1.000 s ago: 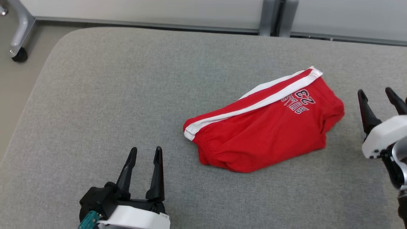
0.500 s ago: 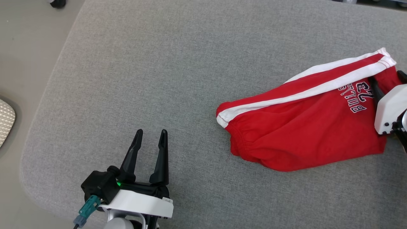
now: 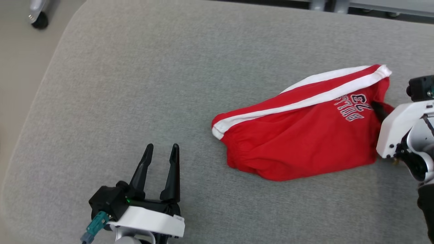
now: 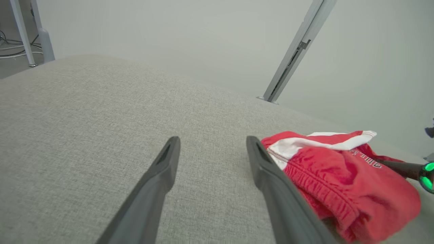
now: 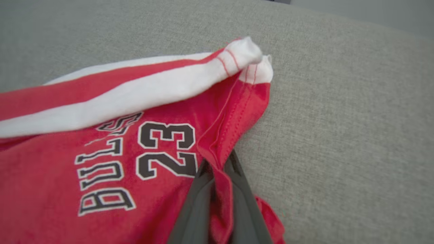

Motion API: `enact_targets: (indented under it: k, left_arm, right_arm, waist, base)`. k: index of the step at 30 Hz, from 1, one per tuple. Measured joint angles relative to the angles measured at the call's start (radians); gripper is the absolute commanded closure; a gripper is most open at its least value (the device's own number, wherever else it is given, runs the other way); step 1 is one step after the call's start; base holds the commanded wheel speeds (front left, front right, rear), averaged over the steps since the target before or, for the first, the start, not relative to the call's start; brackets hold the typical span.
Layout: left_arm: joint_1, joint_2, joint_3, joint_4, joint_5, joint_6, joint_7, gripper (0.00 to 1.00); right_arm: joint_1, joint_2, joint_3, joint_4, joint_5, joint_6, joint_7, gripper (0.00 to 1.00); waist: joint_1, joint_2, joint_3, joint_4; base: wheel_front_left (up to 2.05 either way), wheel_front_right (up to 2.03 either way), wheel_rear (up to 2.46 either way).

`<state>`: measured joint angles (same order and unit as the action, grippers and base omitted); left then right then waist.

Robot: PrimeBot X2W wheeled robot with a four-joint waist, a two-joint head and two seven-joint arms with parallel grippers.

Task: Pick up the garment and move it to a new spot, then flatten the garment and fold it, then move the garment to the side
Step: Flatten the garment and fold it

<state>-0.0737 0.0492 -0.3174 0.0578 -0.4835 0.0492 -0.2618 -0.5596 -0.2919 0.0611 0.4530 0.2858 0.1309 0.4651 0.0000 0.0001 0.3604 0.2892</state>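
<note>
Head view: red knit garment with two white side stripes (image 3: 298, 135) lies crumpled on the grey woven-fabric padded surface (image 3: 135, 84), centre-right of frame. Its gathered elastic edge is bunched at the lower-left end. The white stripes run diagonally up to the upper-right corner. Dark, white-outlined print "BULLS 23" sits near the right end, upside down from this camera. The cloth is doubled and lumpy, not flat.

At the right edge of the frame, the right gripper (image 3: 375, 106) has its white housing behind and its dark fingers reaching leftward into the garment's right end. Right wrist view: both fingers are pressed close, pinching a ridge of red hem between them, just right of the "23". The hem rises from the pinch toward the white corner.

At lower left of the head view, the left gripper (image 3: 162, 146) is well apart from the garment. Its fingers point up the frame and are spread, with grey surface showing in the gap. Left wrist view: the gathered end of the garment lies beyond the right-hand finger; they are not touching.

Black caster wheel (image 3: 40, 23) on pale floor, upper-left corner.
</note>
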Motion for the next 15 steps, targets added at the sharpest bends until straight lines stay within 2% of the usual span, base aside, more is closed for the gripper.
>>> enact_targets:
  k: [3,8,15]
  left_arm:
    - [0.019,-0.001,0.009,0.013,0.015,-0.007,0.000,0.00]
    - [0.069,-0.001,0.032,0.030,0.056,-0.028,0.000,0.00]
    - [0.134,0.000,0.074,0.030,0.104,-0.049,0.000,0.00]
  right_arm:
    - [0.040,0.016,-0.026,-0.035,0.086,0.000,-0.016,1.00]
    - [0.141,0.002,-0.082,-0.127,0.186,0.000,-0.012,1.00]
    - [0.293,0.021,-0.207,-0.147,0.242,0.000,-0.007,1.00]
  waist:
    - [0.0000,-0.0001,-0.027,-0.035]
    - [0.0000,0.0000,-0.090,-0.096]
    - [0.0000,0.0000,-0.160,-0.165]
  base:
    - [0.00,0.00,0.00]
    - [0.00,0.00,0.00]
    - [0.00,0.00,0.00]
